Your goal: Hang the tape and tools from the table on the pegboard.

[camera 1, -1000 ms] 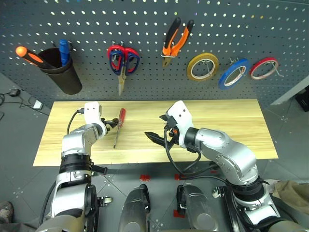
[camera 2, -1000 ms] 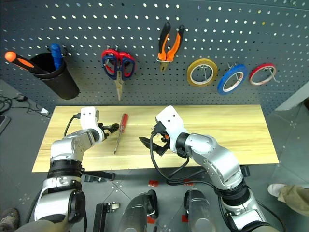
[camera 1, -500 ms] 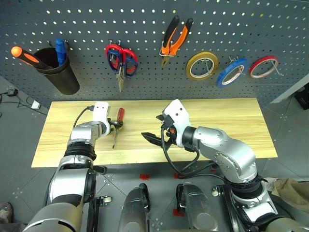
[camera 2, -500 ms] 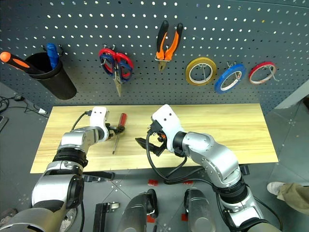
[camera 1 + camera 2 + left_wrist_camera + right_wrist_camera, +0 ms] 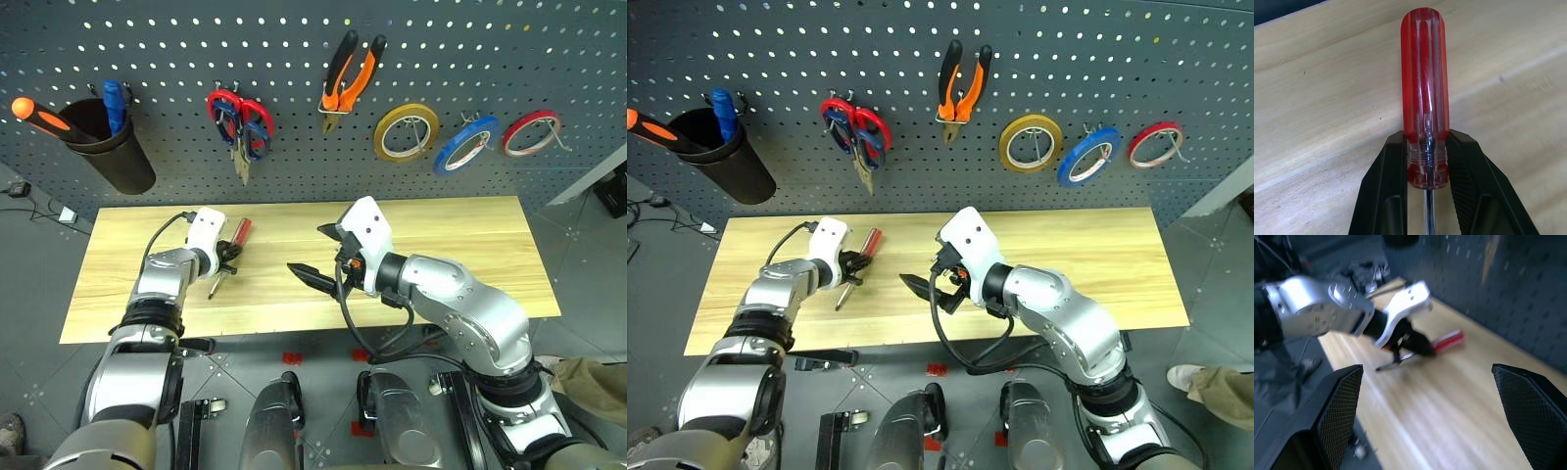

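Light wood worktop [image 5: 441,245] in front of a dark grey pegboard [image 5: 294,108]. Left end effector [image 5: 231,254] sits low over the worktop's left half, its two black fingers [image 5: 1393,191] pinched on the red-handled screwdriver [image 5: 233,240] right at the collar where handle meets metal shaft. Handle points toward the pegboard, shaft runs back toward the front edge, tilted a bit to the robot's left. From the wrist cam the handle looks close above the wood; can't tell if it's touching or just lifted.

Right end effector [image 5: 304,275] hovers near the worktop's centre, pointing toward the left arm, fingers [image 5: 1337,416] spread wide w/ nothing between them. It's near the screwdriver but apart from it.

On the pegboard, L to R: black cup [image 5: 113,152] holding an orange-handled tool and a blue-handled one; scissors [image 5: 240,122] hanging blades down, red handles w/ blue-grey ones overlapping, so looks like two pairs on the same spot; pliers [image 5: 345,78] w/ orange-and-black handles hanging jaws down; yellow tape ring [image 5: 406,132]; blue tape [image 5: 462,145] ring on its hook just beside the yellow; red tape ring [image 5: 530,132] farthest right
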You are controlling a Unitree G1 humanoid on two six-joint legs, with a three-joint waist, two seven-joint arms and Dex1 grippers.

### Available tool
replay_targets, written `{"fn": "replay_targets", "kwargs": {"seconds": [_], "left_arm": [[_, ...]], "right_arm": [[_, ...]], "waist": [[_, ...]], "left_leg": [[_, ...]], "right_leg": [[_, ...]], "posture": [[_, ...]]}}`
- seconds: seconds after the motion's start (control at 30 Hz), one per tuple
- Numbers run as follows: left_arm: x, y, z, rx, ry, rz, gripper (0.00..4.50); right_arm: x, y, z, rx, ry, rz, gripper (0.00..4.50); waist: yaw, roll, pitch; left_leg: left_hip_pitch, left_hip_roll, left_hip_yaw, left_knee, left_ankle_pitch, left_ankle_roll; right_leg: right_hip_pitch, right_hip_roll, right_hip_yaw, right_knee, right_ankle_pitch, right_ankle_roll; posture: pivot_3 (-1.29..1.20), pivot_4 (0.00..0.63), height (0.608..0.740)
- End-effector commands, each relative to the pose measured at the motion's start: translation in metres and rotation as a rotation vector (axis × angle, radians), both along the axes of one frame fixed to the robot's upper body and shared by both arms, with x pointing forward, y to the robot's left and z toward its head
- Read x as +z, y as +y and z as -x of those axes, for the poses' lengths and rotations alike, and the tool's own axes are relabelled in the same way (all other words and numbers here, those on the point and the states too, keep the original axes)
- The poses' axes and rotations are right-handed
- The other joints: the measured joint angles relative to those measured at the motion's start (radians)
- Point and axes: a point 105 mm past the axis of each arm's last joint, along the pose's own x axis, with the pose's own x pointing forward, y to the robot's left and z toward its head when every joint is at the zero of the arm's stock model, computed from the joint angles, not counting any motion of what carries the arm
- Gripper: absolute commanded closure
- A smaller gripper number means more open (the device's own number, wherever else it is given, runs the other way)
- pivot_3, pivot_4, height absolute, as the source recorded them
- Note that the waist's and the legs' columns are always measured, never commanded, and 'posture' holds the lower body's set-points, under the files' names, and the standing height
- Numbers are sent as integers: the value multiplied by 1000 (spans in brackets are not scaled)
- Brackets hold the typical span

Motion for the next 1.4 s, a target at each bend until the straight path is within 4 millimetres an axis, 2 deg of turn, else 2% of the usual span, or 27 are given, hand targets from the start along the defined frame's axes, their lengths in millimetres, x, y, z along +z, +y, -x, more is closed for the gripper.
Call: {"fn": "replay_targets", "kwargs": {"seconds": [0.03, 0.1, 0.2, 0.27, 0.5, 0.57, 0.7, 0.83, 0.97, 1.13, 1.23, 1.27, 1.4], "left_arm": [[37, -7, 19, -81, -128, 85, 3696], [53, -12, 35, -113, -196, 120, 3696], [96, -35, 82, -279, -327, 246, 3696], [117, -35, 97, -291, -383, 242, 3696], [202, -5, 105, -166, -665, 211, 3696], [235, 2, 105, -148, -763, 239, 3696], [286, 10, 102, -120, -924, 275, 3696], [322, 21, 91, -65, -1069, 263, 3696], [332, 30, 80, -30, -1136, 221, 3696], [317, 43, 62, 41, -1152, 160, 3696], [311, 54, 61, 100, -1168, 138, 3696], [309, 58, 62, 123, -1180, 77, 3696], [300, 57, 60, 121, -1184, -10, 3696]], "right_arm": [[17, 2, 14, 80, -94, -56, 0], [21, 1, 15, 92, -109, -72, 0], [33, 1, 19, 121, -158, -110, 0], [36, 2, 19, 136, -169, -119, 0], [39, 10, 21, 186, -209, -101, 0], [44, 11, 19, 181, -210, -106, 0], [54, 9, 2, 72, -219, -95, 0], [75, 11, -7, 33, -214, -123, 0], [84, 13, -7, 30, -232, -124, 0], [89, 16, -5, 25, -241, -139, 0], [88, 16, -5, 19, -239, -140, 0], [88, 15, -5, 18, -238, -141, 0], [90, 16, -3, 28, -241, -157, 0]], "waist": [[1, 0, 0], [3, 0, 0], [1, -1, 0], [4, -1, -1], [10, -1, -2], [11, -2, -3], [10, -6, -6], [8, -9, -8], [3, -12, -14], [1, -15, -16], [1, -18, -18], [0, -19, -18], [-1, -21, -22]], "left_leg": [[0, 0, 0, 0, 0, 0], [0, 0, 0, 0, 0, 0], [0, 1, -1, 1, 0, 0], [0, 0, -2, 1, 0, 0], [0, -1, -4, 3, 0, -1], [0, -1, -4, 3, 0, -1], [-1, -1, -5, 5, 1, -1], [-1, -1, -4, 6, 1, -1], [-1, -1, -3, 5, 1, -1], [-1, -1, -2, 5, 1, -1], [-2, -1, -2, 6, 1, -1], [-2, -1, -2, 6, 1, -1], [-2, -1, -2, 6, 1, -1]], "right_leg": [[0, 0, 0, 0, 0, 0], [0, 0, -1, 0, 0, 0], [2, 0, 0, 0, 0, 0], [2, -1, -1, 0, 0, 0], [3, 0, -4, 2, 1, 1], [3, 0, -4, 2, 1, 1], [3, 1, -4, 2, 1, 1], [3, 0, -3, 2, 2, 1], [3, 1, -4, 2, 2, 1], [2, 1, -4, 2, 2, 1], [2, 1, -4, 2, 2, 1], [2, 1, -4, 2, 2, 1], [2, 1, -4, 3, 2, 1]], "posture": [[-200, 342, 740], [-201, 332, 740], [-191, 306, 740], [-182, 292, 740], [-169, 260, 740], [-168, 253, 740], [-169, 236, 740], [-189, 219, 740], [-197, 212, 740], [-214, 203, 740], [-226, 200, 740], [-227, 199, 740], [-220, 194, 740]]}}
